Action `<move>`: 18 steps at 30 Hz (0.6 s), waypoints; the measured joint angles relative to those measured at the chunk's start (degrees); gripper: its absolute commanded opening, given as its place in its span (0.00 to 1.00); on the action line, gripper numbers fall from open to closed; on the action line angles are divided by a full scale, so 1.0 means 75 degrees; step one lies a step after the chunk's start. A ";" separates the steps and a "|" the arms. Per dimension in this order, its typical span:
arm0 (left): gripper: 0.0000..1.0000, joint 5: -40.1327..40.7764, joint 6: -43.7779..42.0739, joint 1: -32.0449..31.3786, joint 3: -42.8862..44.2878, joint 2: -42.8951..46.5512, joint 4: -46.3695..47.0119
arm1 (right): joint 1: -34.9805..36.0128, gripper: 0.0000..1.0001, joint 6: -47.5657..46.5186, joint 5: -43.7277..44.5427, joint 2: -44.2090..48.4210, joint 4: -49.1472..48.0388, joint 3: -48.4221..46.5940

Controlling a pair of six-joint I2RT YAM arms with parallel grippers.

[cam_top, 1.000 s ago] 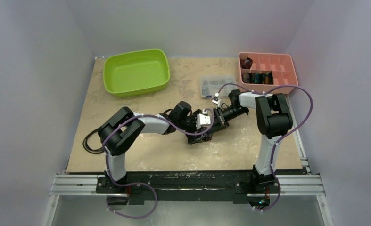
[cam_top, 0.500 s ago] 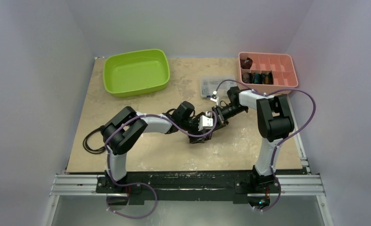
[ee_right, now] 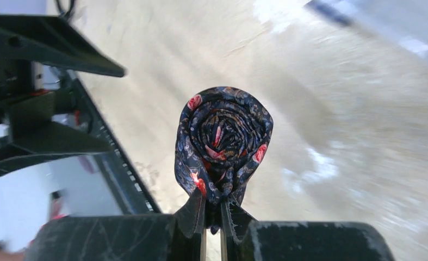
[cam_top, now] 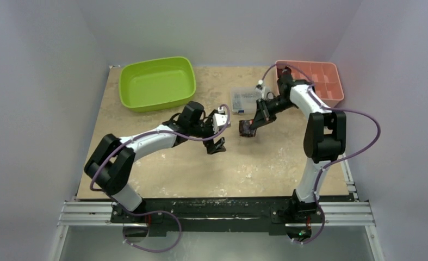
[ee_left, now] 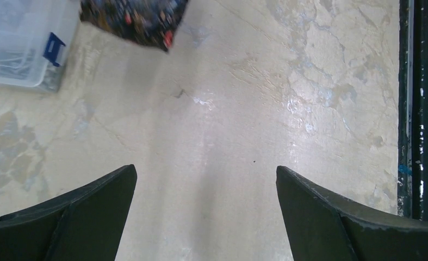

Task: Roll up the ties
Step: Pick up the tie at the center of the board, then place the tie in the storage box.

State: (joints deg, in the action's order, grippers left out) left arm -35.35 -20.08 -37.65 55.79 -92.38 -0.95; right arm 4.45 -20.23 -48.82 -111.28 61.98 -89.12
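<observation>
Top external view: the rolled tie [cam_top: 247, 129] hangs just in front of the clear box [cam_top: 248, 99], pinched by the right end effector [cam_top: 253, 123].
Right end effector: jaws nearly closed on the coil's loose tail, with the spiral facing its wrist camera.
Left end effector [cam_top: 218, 142]: spread wide and holding nothing, left of the box and nearer the arms, with bare bench [ee_left: 228, 109] beneath it.
Change: a second ago both end effectors met over the tie, farther in front of the box. Now the left has lifted away, still open, and the right has carried the coil toward the box.
Meaning: rolling of this tie looks done. Stowing it in the pink tray [cam_top: 336, 92], beyond the box's right side, likely follows.
</observation>
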 measured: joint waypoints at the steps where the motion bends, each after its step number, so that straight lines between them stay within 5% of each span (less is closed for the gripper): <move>1: 1.00 0.0000 -0.0006 0.0090 -0.0009 0.0210 -0.0114 | -0.0154 0.00 -0.0061 0.0140 0.0023 0.0085 -0.0358; 10: 1.00 0.0026 -0.0026 0.0254 -0.0108 0.0764 -0.0772 | -0.1626 0.00 0.0443 0.2104 0.0565 0.0114 -0.2468; 18: 1.00 0.0137 0.0271 0.0277 -0.0291 0.0769 -0.0801 | -0.3034 0.00 0.0577 0.4360 -0.0603 -0.0029 -0.5581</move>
State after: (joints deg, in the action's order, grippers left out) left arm -34.33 -18.04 -35.57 53.60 -86.61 -6.96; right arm -18.31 -15.90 -16.12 -115.81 61.76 -130.98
